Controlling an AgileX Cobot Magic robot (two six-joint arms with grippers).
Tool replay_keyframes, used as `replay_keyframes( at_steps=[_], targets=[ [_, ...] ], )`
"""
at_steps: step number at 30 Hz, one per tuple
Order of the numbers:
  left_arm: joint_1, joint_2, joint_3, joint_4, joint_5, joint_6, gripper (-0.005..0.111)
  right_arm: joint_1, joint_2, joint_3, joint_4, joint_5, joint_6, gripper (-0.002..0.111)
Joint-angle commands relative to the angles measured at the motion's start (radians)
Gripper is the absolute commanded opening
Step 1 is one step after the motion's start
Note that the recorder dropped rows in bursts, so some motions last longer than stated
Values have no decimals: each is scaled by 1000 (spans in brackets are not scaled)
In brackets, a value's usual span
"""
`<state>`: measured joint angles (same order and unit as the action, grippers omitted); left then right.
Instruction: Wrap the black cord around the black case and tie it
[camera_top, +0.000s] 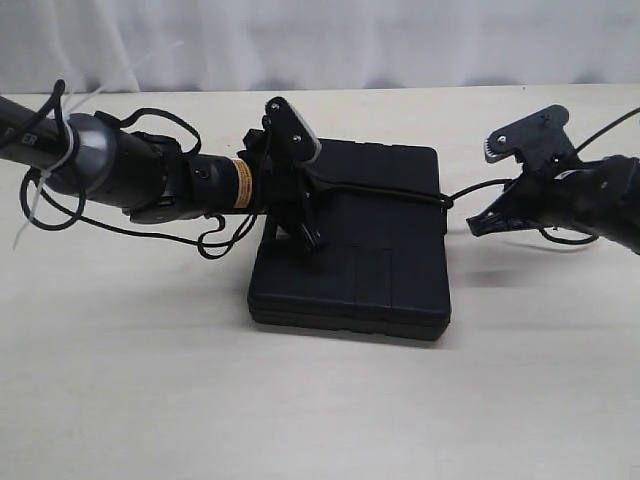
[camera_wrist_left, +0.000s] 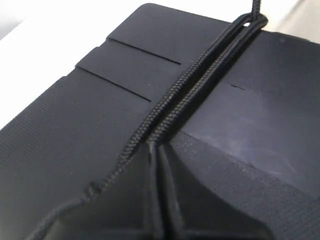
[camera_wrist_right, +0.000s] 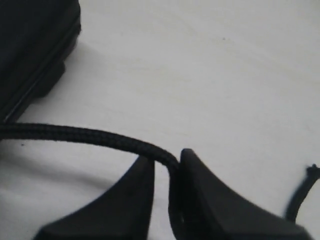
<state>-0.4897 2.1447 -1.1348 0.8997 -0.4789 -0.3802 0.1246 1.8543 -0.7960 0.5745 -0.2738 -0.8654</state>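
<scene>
The black case (camera_top: 350, 270) lies flat in the middle of the table. The black cord (camera_top: 390, 190) runs as two strands across its lid to a knot at the case's right edge. My left gripper (camera_top: 318, 183) is over the lid, shut on the black cord (camera_wrist_left: 200, 75) at its fingertips (camera_wrist_left: 155, 147), low over the case (camera_wrist_left: 75, 140). My right gripper (camera_top: 510, 185) hovers just right of the case. In its wrist view the cord (camera_wrist_right: 90, 135) passes between the jaws (camera_wrist_right: 167, 160), resting against one finger with a gap on the other side, so the gripper is open.
Loose loops of cable hang to the left of the case, from the left arm. A piece of cord (camera_wrist_right: 300, 195) lies on the table beside the right gripper. A corner of the case (camera_wrist_right: 30, 40) shows close by.
</scene>
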Motion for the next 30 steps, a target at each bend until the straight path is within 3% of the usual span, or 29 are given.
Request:
replay_keyframes(
  at_steps=[1,4,13,16,20,26,30],
  targets=[
    [6,-22,1,-4,63,-16,0,9,-6,-5,-14,9,15,46],
    [6,-49,1,-4,105,-20,0,13,-51,-5,-14,93,-33,59],
    [6,-127,1,-4,205,-92,0,13,-318,-4,0,415,103,59],
    [6,-159,6,-4,200,-132,0,15,-343,-4,0,548,141,46],
    [6,-206,5,1,251,-218,0,18,-323,-2,-11,634,88,4],
    [36,-226,5,-7,431,-243,0,16,-186,-18,-11,553,145,4],
    [86,-193,5,-7,459,-307,0,16,-82,-56,-10,480,186,4]
  ],
)
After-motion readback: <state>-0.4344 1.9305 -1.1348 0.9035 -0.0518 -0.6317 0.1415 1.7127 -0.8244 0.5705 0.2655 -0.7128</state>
